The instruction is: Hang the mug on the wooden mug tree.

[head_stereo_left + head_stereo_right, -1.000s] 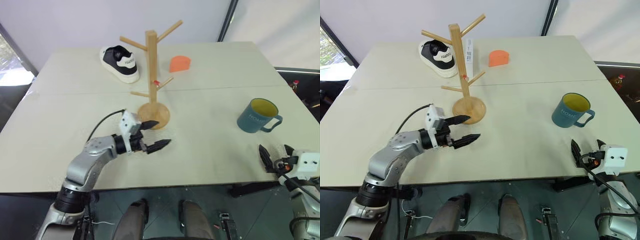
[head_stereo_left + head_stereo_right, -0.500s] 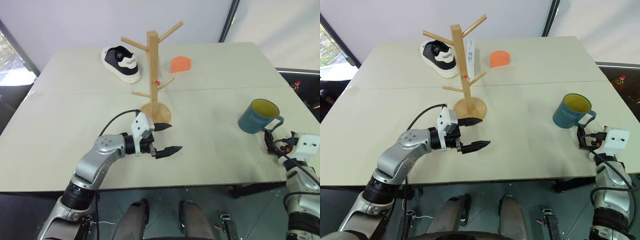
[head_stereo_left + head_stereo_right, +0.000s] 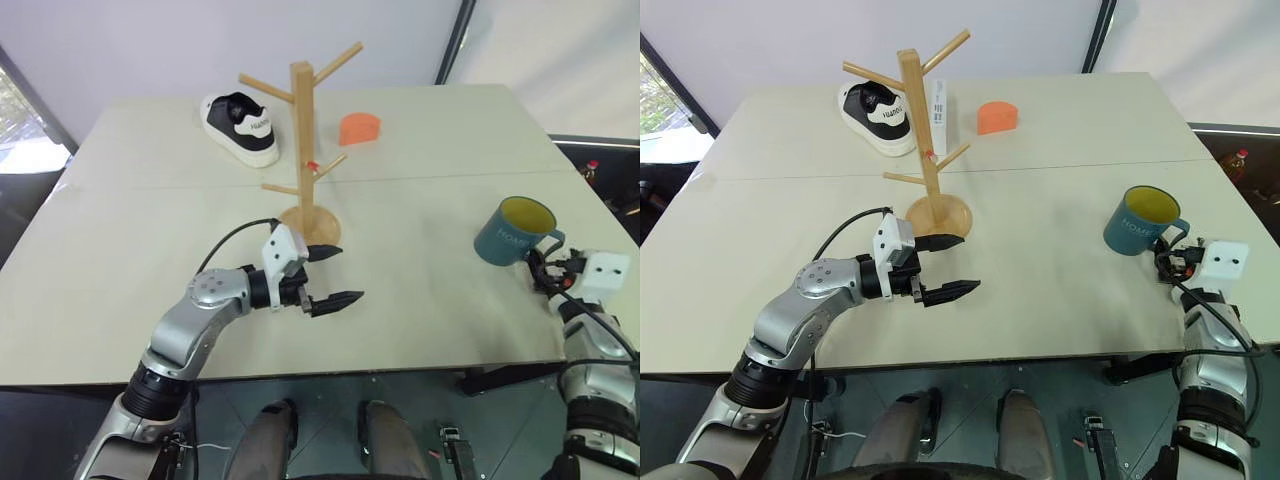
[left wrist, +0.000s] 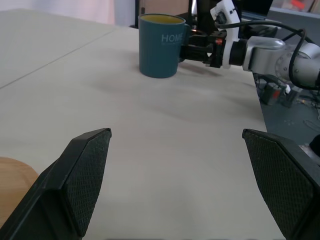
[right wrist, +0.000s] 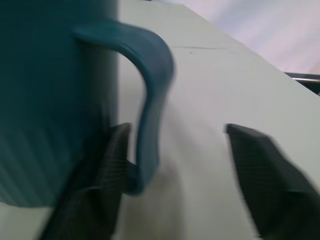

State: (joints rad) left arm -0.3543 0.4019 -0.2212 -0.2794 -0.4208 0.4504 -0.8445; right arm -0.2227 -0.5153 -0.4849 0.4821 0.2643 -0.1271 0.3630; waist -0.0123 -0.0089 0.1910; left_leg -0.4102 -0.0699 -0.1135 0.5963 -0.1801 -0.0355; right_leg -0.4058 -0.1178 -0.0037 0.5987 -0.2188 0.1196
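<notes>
Straddling the mug's point(image 3: 513, 232) handle, right claw point(image 5: 172, 175) parted (left claw point(image 3: 331, 275) spread wide).

Pale lettering "HOME" printed on the side of the teal mug point(image 4: 161, 45), dark wording on the black-and-white shoe point(image 3: 240, 124) – too small to be read

Bare table point(image 3: 420, 290) between mug point(image 3: 512, 232) and wooden mug tree point(image 3: 305, 150)
</notes>
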